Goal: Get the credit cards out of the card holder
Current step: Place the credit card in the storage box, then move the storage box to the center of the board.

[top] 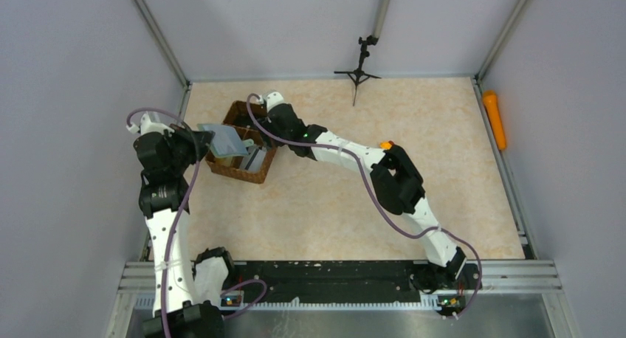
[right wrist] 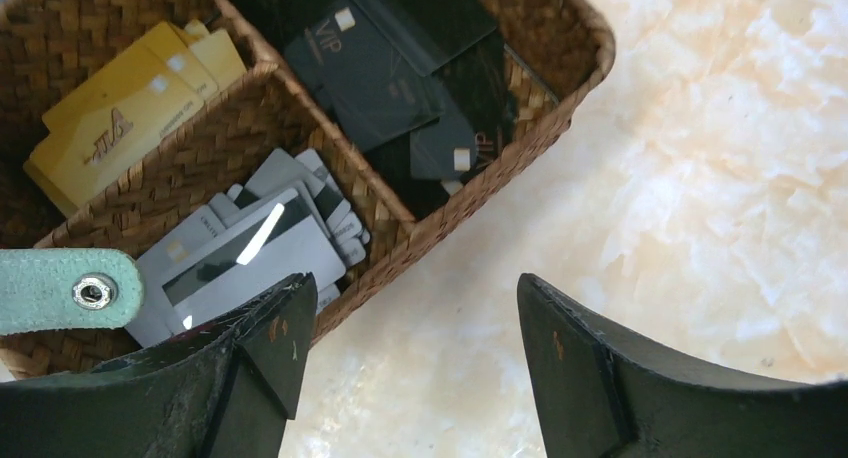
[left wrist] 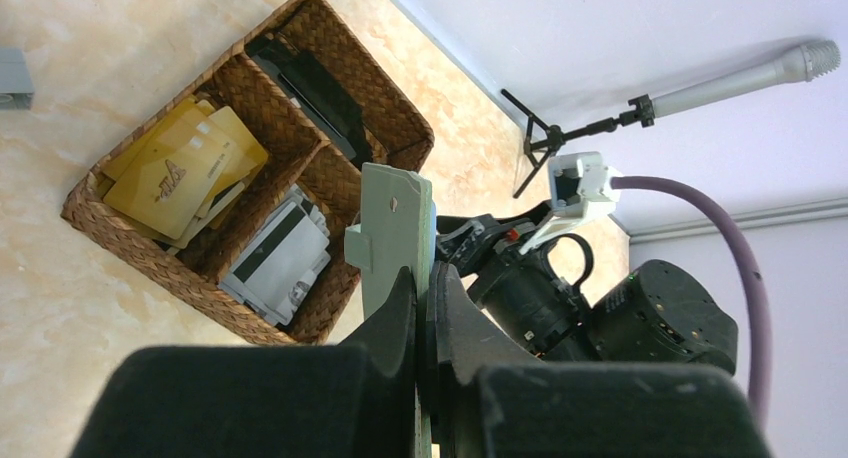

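Observation:
The grey-green card holder [top: 225,140] hangs edge-up over the brown wicker tray [top: 235,174]; my left gripper [left wrist: 425,278] is shut on its lower edge [left wrist: 395,228]. Its strap with a metal snap [right wrist: 60,290] shows at the left of the right wrist view. Credit cards lie in the tray's compartments: gold ones [right wrist: 120,118], black ones [right wrist: 390,68] and grey-white ones [right wrist: 250,248]. My right gripper [right wrist: 410,298] is open and holds nothing. It hovers over the tray's outer wall [right wrist: 470,193] and the table beside it, right of the holder [top: 264,135].
A small black tripod with a microphone [top: 358,72] stands at the table's back edge. An orange object [top: 494,120] lies outside the right rail. Grey walls close in the left, back and right sides. Marble-patterned tabletop [top: 325,220] stretches in front of the tray.

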`<state>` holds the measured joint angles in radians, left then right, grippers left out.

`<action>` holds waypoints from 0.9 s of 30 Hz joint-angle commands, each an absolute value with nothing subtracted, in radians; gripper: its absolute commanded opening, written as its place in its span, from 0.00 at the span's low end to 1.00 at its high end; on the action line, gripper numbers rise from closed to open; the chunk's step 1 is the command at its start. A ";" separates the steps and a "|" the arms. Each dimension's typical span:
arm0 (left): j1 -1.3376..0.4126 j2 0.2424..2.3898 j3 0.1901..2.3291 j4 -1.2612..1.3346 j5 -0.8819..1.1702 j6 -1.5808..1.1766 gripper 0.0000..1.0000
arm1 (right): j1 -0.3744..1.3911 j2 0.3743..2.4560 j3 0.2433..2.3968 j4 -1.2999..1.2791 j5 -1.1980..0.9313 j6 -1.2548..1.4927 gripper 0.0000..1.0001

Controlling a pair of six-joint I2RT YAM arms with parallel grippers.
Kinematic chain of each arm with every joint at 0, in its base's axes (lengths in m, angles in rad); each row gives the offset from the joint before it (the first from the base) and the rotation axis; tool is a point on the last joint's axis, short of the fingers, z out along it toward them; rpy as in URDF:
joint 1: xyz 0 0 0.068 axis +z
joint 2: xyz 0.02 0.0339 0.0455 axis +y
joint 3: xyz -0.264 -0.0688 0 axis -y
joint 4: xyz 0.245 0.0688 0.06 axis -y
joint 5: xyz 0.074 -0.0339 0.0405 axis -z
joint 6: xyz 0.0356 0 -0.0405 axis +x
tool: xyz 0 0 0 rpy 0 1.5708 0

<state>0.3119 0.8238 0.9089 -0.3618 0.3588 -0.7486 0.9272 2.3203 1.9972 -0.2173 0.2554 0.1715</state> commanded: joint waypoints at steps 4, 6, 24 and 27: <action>0.318 0.779 0.952 -0.341 0.423 -0.748 0.00 | 0.953 2.386 2.136 -0.393 0.266 0.278 0.73; 0.318 0.772 0.953 -0.349 0.430 -0.746 0.00 | 0.952 2.395 2.150 -0.418 0.269 0.305 0.65; 0.318 0.747 0.936 -0.373 0.488 -0.746 0.00 | 0.805 2.154 1.807 -0.336 0.252 0.428 0.48; 0.318 0.744 0.926 -0.352 0.509 -0.753 0.00 | 0.806 2.158 1.823 -0.368 0.253 0.424 0.54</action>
<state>0.3126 0.7616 0.9203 -0.4198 0.4622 -0.7387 0.8135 2.2093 1.8221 -0.3161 0.2260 0.4309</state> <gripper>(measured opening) 0.026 0.521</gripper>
